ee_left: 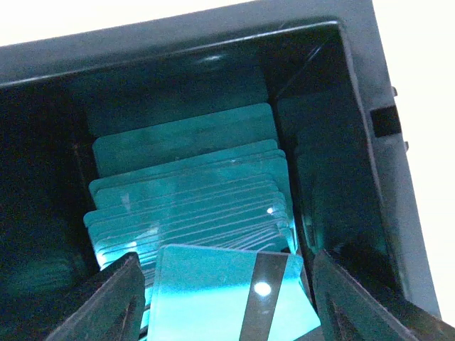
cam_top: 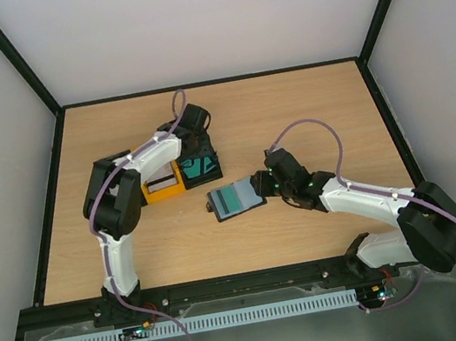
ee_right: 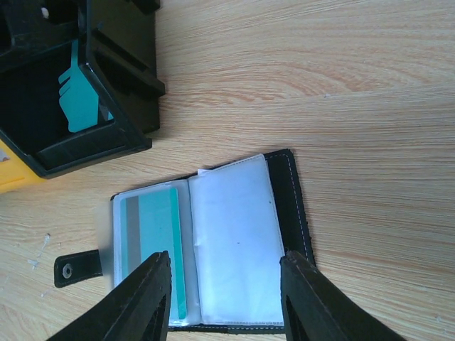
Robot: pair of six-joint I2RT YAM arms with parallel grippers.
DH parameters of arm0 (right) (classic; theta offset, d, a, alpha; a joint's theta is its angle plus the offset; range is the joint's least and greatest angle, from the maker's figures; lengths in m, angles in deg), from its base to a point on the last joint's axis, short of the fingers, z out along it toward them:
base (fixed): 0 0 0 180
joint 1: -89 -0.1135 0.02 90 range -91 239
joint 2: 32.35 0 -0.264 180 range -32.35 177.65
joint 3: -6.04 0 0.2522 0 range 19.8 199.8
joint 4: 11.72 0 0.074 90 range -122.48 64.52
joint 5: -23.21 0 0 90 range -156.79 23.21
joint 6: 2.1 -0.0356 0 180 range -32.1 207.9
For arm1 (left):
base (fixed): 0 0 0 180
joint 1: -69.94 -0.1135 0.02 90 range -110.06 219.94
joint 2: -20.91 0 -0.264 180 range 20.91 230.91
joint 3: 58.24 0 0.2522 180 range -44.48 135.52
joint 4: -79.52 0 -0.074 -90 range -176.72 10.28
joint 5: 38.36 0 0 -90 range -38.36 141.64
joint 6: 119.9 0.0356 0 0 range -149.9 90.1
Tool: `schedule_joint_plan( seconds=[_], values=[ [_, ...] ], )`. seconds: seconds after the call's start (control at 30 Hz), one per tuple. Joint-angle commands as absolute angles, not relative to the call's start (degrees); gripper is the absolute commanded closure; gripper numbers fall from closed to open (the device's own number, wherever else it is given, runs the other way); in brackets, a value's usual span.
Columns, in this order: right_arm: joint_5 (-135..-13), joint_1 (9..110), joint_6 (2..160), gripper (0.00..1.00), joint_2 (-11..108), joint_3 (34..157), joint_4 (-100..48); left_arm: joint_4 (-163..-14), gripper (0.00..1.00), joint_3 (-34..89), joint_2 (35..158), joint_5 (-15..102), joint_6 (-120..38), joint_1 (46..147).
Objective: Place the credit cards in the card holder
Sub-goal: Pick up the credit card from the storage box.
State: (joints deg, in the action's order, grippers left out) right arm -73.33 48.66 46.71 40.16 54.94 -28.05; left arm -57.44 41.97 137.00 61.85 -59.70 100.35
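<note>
The card holder (ee_right: pixel 234 213) lies open on the worktop (ee_right: pixel 355 106), with one teal sleeved card (ee_right: pixel 153 234) in its left pocket. The right hand (ee_right: pixel 225 259) hangs directly above the card holder, fingers part-way apart and holding nothing. The black bin (ee_left: pixel 334 142) stands beyond the card holder and to its left. The yellow bin (cam_top: pixel 163 189) stands further left of the card holder. Inside the black bin, the left hand (ee_left: pixel 226 257) is letting go of one teal, dark-striped card (ee_left: pixel 213 298), above the stacked credit cards (ee_left: pixel 192 185).

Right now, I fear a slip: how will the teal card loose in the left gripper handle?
Teal card looks thin and glossy: probably light, slippery. If gripped only by its edges, it might bow or pop free.
</note>
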Motion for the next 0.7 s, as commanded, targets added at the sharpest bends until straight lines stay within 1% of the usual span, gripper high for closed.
schedule_joint_plan(
  seconds=[0.0,0.13,0.37,0.4,0.5,0.57,0.67],
  values=[
    [-73.2,48.9,46.0,0.58,39.6,54.0,-27.0,-55.6,0.32,44.9,139.5,60.6,-59.0,100.0],
    [-73.1,48.9,45.7,0.58,39.1,53.6,-27.0,-55.2,0.29,45.1,140.2,59.8,-58.8,99.8],
    [-73.2,48.9,45.7,0.58,38.9,53.6,-27.1,-54.9,0.25,45.1,141.7,57.7,-59.3,99.1],
    [-73.2,48.9,45.7,0.58,38.9,53.6,-27.1,-54.7,0.26,45.2,141.8,57.7,-59.7,99.1],
    [-73.2,48.9,45.7,0.58,38.9,53.5,-27.1,-54.2,0.36,44.9,141.5,59.3,-61.4,99.0],
    [-73.2,48.9,45.6,0.58,38.9,53.4,-27.0,-54.0,0.44,44.4,141.1,61.1,-62.7,99.2],
    [-73.4,48.9,45.6,0.58,39.1,53.3,-26.9,-54.4,0.44,43.9,140.7,62.2,-63.6,99.6]
  ],
)
